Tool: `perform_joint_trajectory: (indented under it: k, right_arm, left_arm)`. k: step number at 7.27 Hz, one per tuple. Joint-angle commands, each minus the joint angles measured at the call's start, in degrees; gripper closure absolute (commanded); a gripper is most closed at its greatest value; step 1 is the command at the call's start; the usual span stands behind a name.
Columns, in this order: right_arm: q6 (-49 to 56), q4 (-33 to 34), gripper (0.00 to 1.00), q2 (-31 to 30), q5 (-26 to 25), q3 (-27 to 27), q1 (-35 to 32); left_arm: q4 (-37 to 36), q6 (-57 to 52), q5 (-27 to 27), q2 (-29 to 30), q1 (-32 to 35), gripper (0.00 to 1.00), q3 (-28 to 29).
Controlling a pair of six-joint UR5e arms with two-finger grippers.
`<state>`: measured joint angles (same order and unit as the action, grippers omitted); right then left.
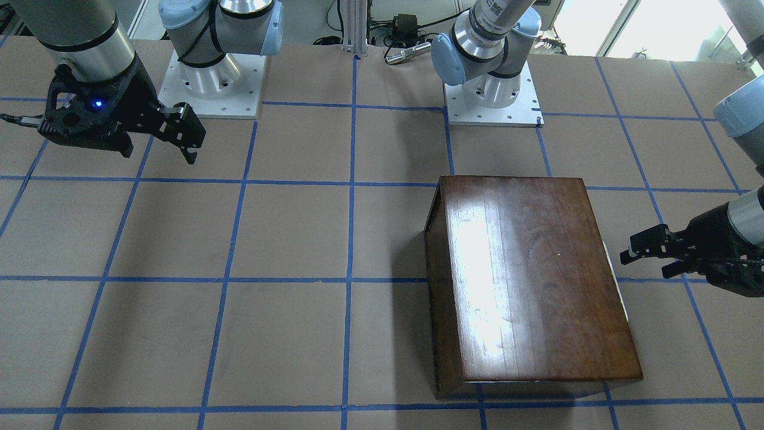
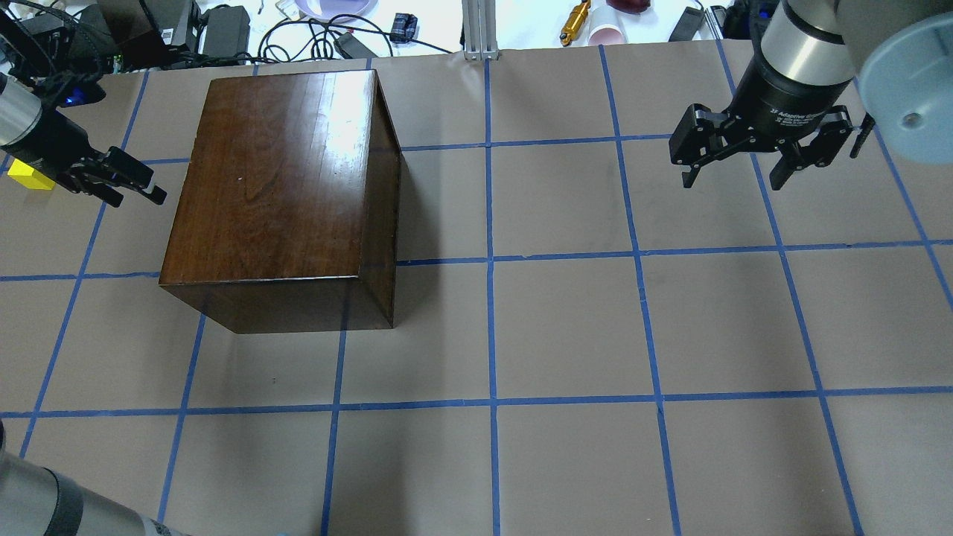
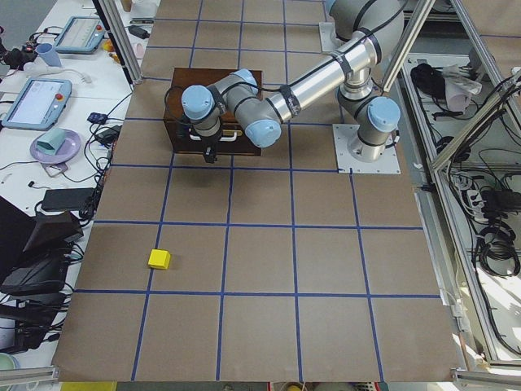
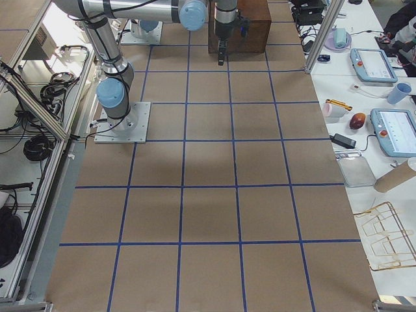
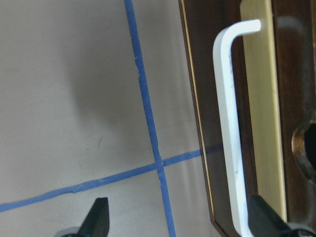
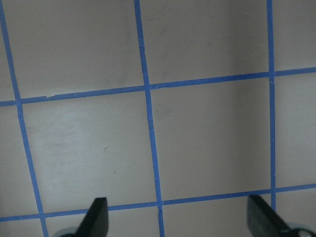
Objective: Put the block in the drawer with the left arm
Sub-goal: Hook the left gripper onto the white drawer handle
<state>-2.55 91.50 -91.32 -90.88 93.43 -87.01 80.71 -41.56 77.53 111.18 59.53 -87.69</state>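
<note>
The yellow block (image 2: 28,181) lies on the table at the far left of the overhead view, partly behind my left arm; it also shows in the exterior left view (image 3: 159,259). The dark-brown cabinet (image 2: 275,179) (image 1: 525,280) stands with its drawer side toward my left gripper. The drawer front (image 5: 202,98) with its white handle (image 5: 228,133) looks shut. My left gripper (image 2: 153,187) (image 1: 630,248) (image 5: 180,222) is open and empty, close to the drawer front, one fingertip (image 5: 261,217) by the handle's lower end. My right gripper (image 2: 733,181) (image 1: 159,154) (image 6: 178,222) hangs open and empty, far away.
The table is brown paper with a blue tape grid. Both arm bases (image 1: 212,77) (image 1: 492,89) stand at the robot's edge. Cables and small items (image 2: 320,30) lie beyond the table's far edge. Side benches hold tablets and cups (image 4: 364,110).
</note>
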Motion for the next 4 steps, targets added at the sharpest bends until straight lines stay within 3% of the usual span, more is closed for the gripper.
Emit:
perform_joint_trajectory:
  k: [1,4]
  right_arm:
    - [0.00,0.00,0.00,0.00,0.00,0.00,0.00]
    - [0.00,0.00,0.00,0.00,0.00,0.00,0.00]
  left_arm:
    - [-1.52,0.33,-1.59,1.49,0.06,0.00,0.06]
    - [-1.52,0.77,-4.20,2.19,0.06,0.00,0.06]
